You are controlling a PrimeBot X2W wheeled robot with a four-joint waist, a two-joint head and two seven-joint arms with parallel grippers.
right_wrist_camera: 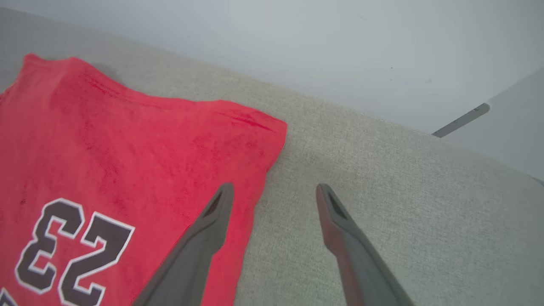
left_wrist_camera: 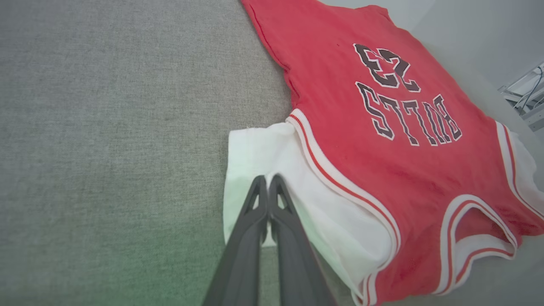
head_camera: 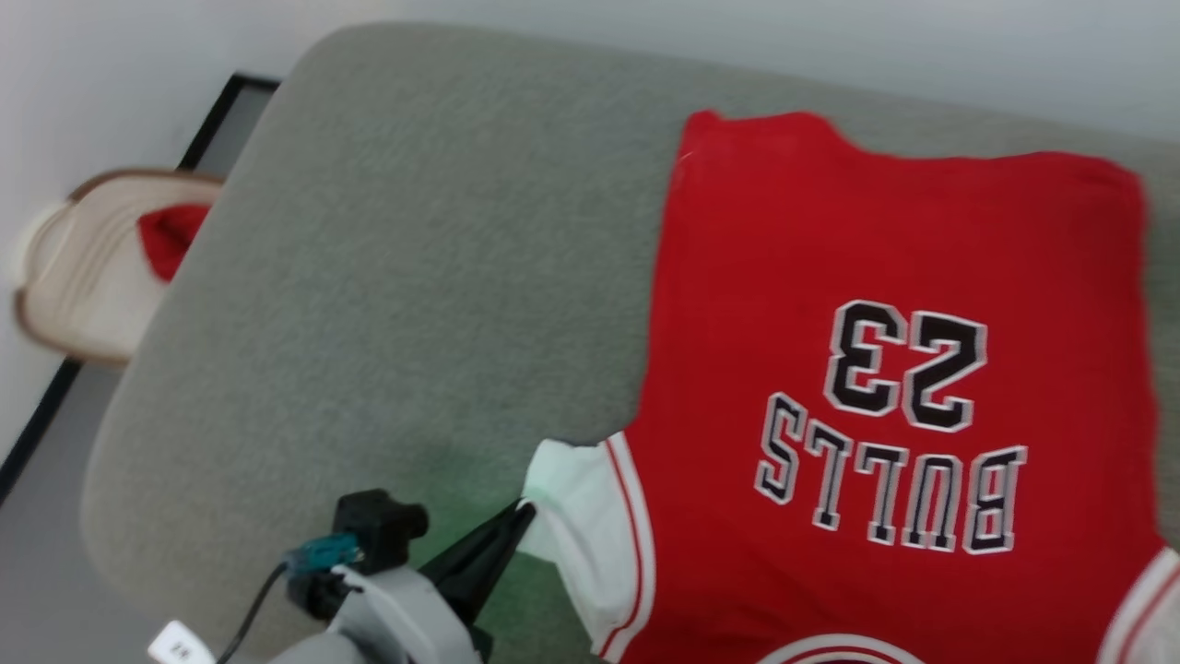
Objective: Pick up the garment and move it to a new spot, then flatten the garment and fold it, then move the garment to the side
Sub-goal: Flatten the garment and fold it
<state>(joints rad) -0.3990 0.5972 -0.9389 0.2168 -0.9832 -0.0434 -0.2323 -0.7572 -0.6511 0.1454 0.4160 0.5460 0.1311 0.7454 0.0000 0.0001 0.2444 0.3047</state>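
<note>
The garment (head_camera: 885,277) is a red jersey with white sleeves and black lettering. It lies spread flat on the grey padded surface (head_camera: 415,277), collar toward me. My left gripper (head_camera: 525,509) is shut, its tips against the near white sleeve (head_camera: 581,535). In the left wrist view the closed left gripper (left_wrist_camera: 267,179) lies over that sleeve (left_wrist_camera: 255,148); a pinched fold of white cloth shows at the tips. My right gripper (right_wrist_camera: 274,191) is open above the garment's (right_wrist_camera: 127,140) far hem corner, one finger over the red cloth, the other over the grey surface (right_wrist_camera: 382,170).
A beige basket (head_camera: 92,277) with something red in it sits beyond the surface's left edge, beside a black-framed panel (head_camera: 212,120). A pale wall runs behind the surface. A metal rack (left_wrist_camera: 527,93) shows past the far right side.
</note>
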